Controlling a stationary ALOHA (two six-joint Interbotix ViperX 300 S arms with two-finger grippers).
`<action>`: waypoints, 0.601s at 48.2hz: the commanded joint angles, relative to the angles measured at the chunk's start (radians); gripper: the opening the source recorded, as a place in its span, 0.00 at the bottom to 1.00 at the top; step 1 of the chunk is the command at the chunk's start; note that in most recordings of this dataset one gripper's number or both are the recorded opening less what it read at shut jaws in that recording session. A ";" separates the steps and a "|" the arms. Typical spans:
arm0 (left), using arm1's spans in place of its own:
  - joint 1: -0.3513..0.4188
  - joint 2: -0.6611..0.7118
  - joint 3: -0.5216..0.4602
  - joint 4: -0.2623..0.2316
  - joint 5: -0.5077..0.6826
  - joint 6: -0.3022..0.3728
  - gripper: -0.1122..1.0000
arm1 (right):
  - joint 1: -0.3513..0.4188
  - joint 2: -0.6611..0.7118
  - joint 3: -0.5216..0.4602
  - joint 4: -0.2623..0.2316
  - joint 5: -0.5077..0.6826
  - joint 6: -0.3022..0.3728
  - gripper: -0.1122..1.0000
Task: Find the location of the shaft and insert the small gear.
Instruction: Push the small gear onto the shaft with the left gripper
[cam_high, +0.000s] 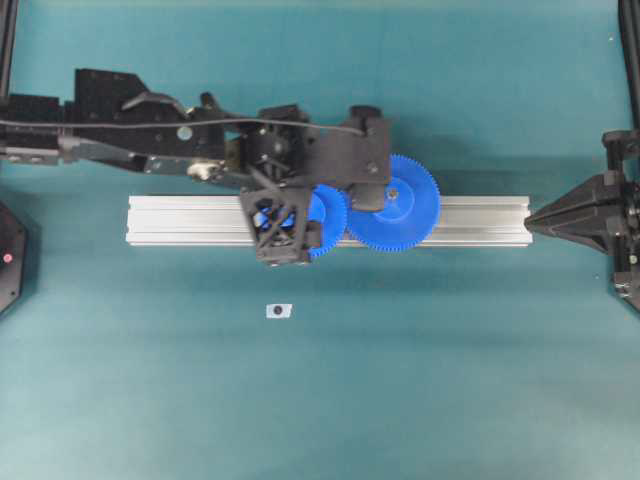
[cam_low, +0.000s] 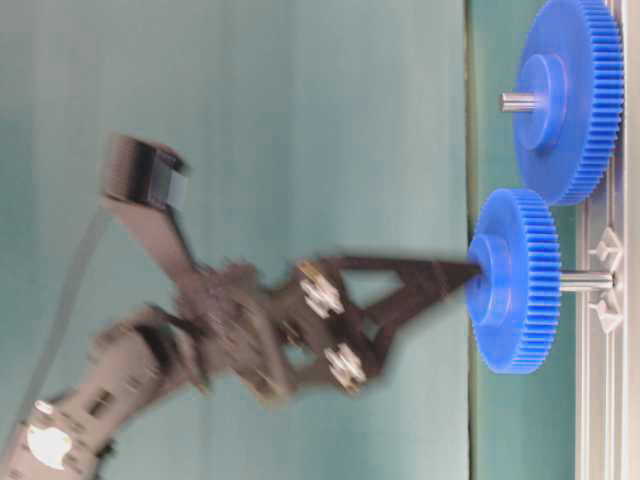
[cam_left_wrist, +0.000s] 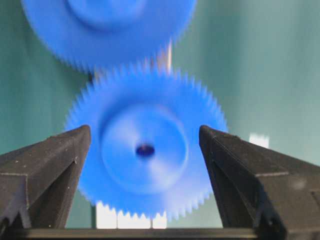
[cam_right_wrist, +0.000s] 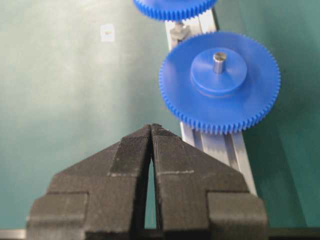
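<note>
Blue plastic small gear (cam_low: 515, 280) sits on the shaft (cam_low: 585, 282) at the aluminium rail (cam_high: 480, 222), centre of the overhead frame, teeth beside the larger gear (cam_high: 397, 203). Left gripper (cam_left_wrist: 145, 145) jaws spread wide either side of the hub, gripping nothing. Right gripper (cam_right_wrist: 151, 131) jaws closed, empty, parked at right edge. Judgement: insertion looks nearly done; next, press the gear fully home, check mesh, then back off straight.

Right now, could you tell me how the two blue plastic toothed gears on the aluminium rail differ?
The smaller blue plastic gear is narrower than the larger blue plastic gear. The larger gear's grey pin pokes out of its hub; the smaller gear's hub hole looks dark and unfilled. Both are blue, toothed, with raised round hubs.
</note>
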 joint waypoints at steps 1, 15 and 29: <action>0.000 -0.037 0.017 0.003 -0.008 -0.012 0.87 | -0.005 0.006 -0.008 0.002 -0.018 0.009 0.17; 0.000 -0.046 0.014 0.003 -0.008 -0.020 0.88 | -0.006 0.003 -0.008 0.002 -0.021 0.009 0.17; 0.011 0.006 -0.074 0.003 -0.008 0.072 0.87 | -0.008 0.002 -0.008 0.002 -0.023 0.009 0.17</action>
